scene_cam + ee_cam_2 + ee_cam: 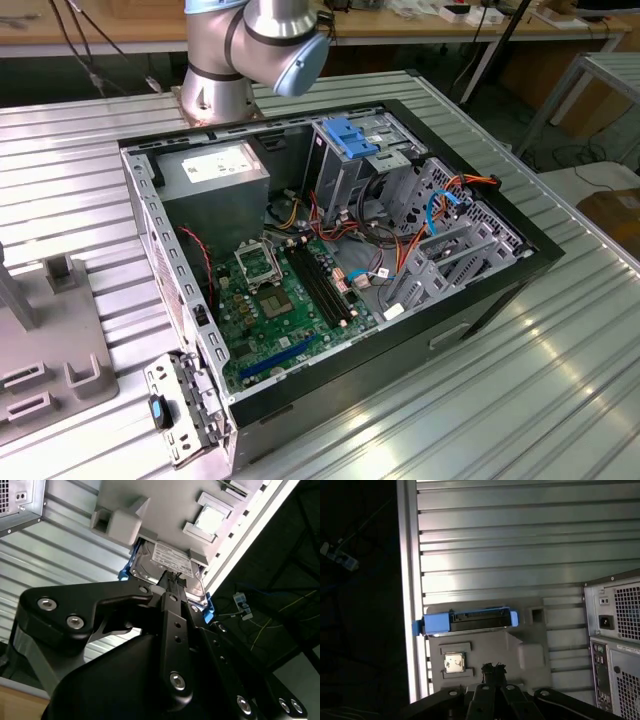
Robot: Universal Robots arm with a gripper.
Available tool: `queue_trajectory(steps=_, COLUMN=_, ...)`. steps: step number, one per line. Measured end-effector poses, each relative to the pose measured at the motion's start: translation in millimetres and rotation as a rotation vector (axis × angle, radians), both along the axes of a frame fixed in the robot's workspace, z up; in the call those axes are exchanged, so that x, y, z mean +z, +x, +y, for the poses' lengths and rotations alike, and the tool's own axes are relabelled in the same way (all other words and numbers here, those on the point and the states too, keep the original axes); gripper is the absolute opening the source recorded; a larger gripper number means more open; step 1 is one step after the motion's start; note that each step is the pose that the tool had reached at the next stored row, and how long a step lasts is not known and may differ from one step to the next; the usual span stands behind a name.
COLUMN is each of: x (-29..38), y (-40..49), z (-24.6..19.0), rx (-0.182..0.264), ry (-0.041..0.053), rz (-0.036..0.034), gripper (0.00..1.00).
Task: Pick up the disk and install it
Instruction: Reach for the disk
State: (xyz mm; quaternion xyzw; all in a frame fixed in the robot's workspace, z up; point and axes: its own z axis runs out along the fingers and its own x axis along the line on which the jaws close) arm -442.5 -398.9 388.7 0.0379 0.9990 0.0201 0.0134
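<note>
An open desktop computer case (470,310) lies on a ribbed aluminium table (520,400), its motherboard (290,310), power supply (215,170) and a blue drive-cage latch (350,135) laid bare, with the robot arm's base (250,50) behind it and a grey fixture tray (50,370) at the exterior view's left. Both wrist views take in that tray (530,655) from above. On it the disk (467,621) sits on edge in a slot at the side by the table's rim, framed by its blue rails, with a processor chip (453,662) in a recess beside it and the rear of the case (615,645) off to one side. In the first wrist view the gripper (493,668) hangs over the tray, short of the disk, its fingertips drawn almost together and holding nothing. In the second wrist view the gripper (170,580) lines up with the labelled face of the disk (165,560). Whether they touch cannot be told.
</note>
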Motion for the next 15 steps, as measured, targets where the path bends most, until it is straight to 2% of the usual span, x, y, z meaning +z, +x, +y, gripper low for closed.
queue_trajectory(steps=2, x=-1.5, y=-6.5, z=0.0, rx=0.000, ry=-0.0004, rz=0.0004, gripper=0.11)
queue_trajectory(steps=6, x=-1.7, y=-7.0, z=0.1, rx=0.000, ry=-0.0031, rz=0.0003, gripper=0.11)
queue_trajectory(steps=7, x=-2.6, y=-7.0, z=0.5, rx=0.000, ry=-0.0185, rz=0.0004, gripper=0.11)
queue_trajectory(steps=11, x=-5.2, y=-7.3, z=1.2, rx=0.000, ry=-0.0535, rz=0.0019, gripper=0.11)
queue_trajectory(steps=15, x=-6.0, y=-7.3, z=1.3, rx=0.000, ry=-0.0537, rz=0.0021, gripper=0.11)
